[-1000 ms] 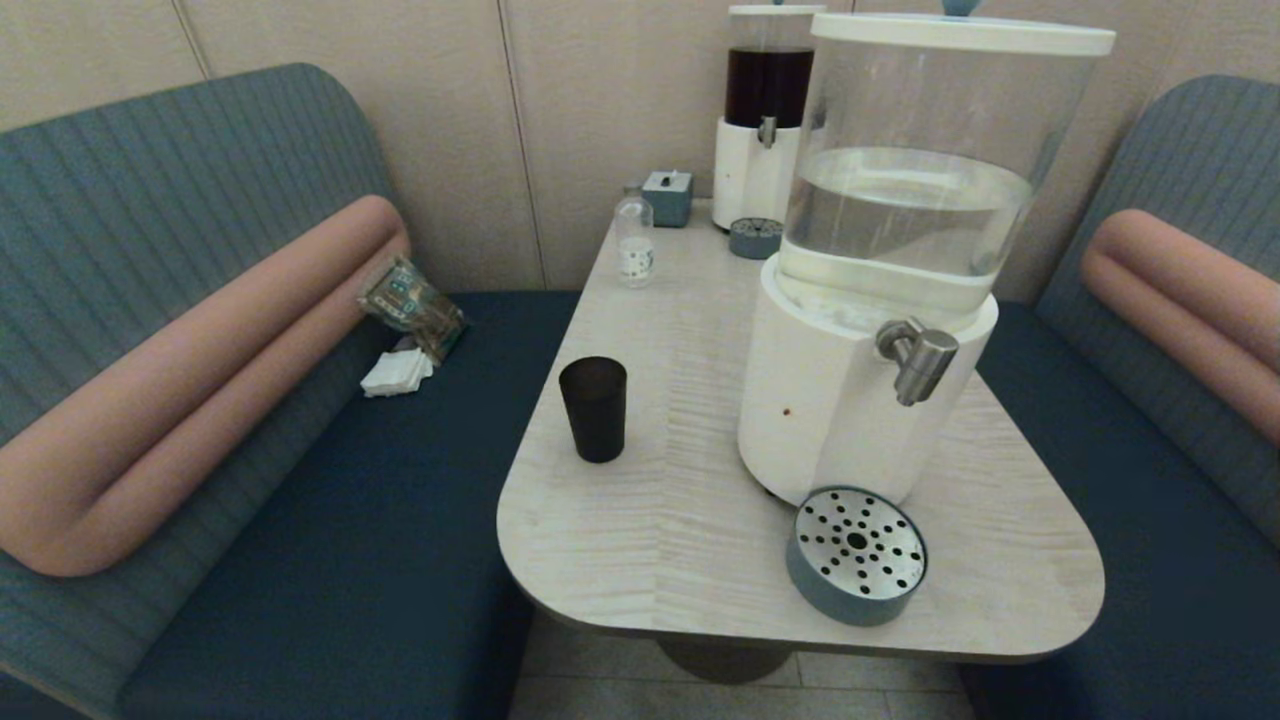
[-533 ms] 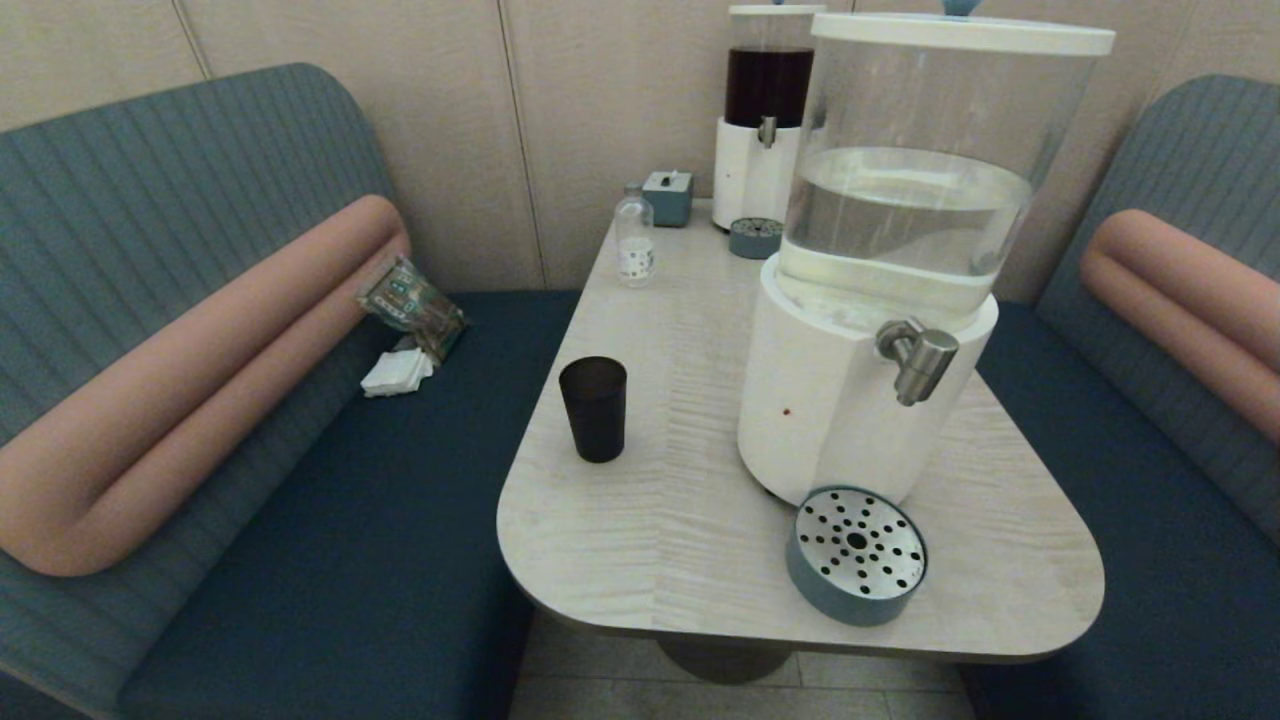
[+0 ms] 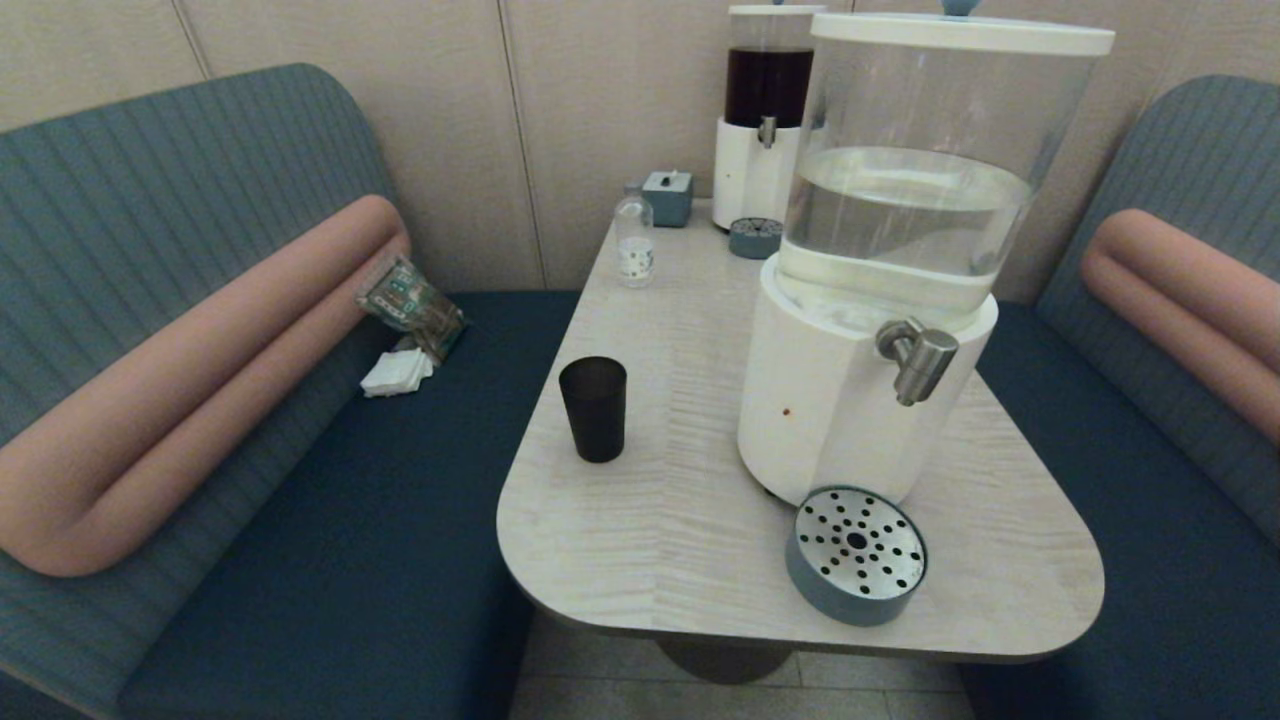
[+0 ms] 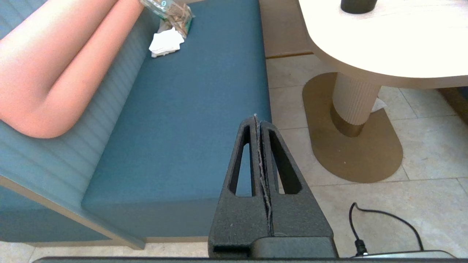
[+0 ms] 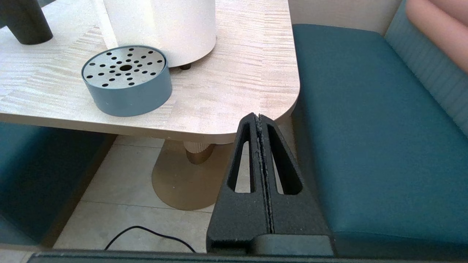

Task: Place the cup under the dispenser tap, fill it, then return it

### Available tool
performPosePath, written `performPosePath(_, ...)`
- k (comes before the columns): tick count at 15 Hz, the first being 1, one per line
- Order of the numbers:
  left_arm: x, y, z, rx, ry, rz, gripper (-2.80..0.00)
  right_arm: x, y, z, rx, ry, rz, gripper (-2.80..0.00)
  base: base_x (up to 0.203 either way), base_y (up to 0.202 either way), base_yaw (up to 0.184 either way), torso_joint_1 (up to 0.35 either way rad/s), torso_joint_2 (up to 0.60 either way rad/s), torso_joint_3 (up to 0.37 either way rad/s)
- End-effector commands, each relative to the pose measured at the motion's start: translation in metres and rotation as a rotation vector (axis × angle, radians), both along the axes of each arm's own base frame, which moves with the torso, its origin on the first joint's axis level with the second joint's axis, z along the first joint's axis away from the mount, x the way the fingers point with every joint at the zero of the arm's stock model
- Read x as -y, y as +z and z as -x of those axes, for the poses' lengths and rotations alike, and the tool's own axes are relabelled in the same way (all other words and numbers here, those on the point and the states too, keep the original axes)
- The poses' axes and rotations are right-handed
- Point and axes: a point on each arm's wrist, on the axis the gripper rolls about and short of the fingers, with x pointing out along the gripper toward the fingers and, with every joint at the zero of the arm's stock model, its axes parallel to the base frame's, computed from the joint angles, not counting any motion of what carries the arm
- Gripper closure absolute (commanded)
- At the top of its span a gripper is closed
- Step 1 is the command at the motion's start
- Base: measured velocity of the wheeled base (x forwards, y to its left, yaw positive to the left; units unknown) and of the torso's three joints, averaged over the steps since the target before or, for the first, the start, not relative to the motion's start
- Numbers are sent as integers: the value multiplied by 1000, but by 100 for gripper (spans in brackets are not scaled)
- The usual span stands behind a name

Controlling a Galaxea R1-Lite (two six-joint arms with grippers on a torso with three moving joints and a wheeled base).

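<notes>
The dark cup [image 3: 593,408] stands upright on the pale table [image 3: 650,520], left of the big white-based dispenser [image 3: 850,400]. Its base also shows in the left wrist view [image 4: 358,5] and the right wrist view [image 5: 23,22]. The steel dispenser tap [image 3: 918,358] juts from the dispenser's front, above and behind the round perforated drip tray [image 3: 857,555] [image 5: 126,78]. Neither arm appears in the head view. My left gripper [image 4: 257,118] hangs shut and empty below the table's near left, over the bench edge. My right gripper [image 5: 258,117] is shut and empty just below the table's near right corner.
A narrower dispenser with dark liquid [image 3: 765,110], a small clear bottle [image 3: 634,240] and a small blue box [image 3: 668,197] stand at the table's far end. A snack bag [image 3: 410,300] and white napkins [image 3: 397,372] lie on the left bench. Benches flank the table.
</notes>
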Motion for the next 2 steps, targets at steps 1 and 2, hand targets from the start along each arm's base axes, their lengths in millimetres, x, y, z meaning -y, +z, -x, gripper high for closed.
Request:
performPosePath(1,0,0,0,-2,0,-1,0,0,-4,-1,-14,0,0,0,0,0,0,0,0,0)
performPosePath(2,0,0,0,-2,0,-1,0,0,-4,-1,-15,0,1,0,0,0,0,0,0,0)
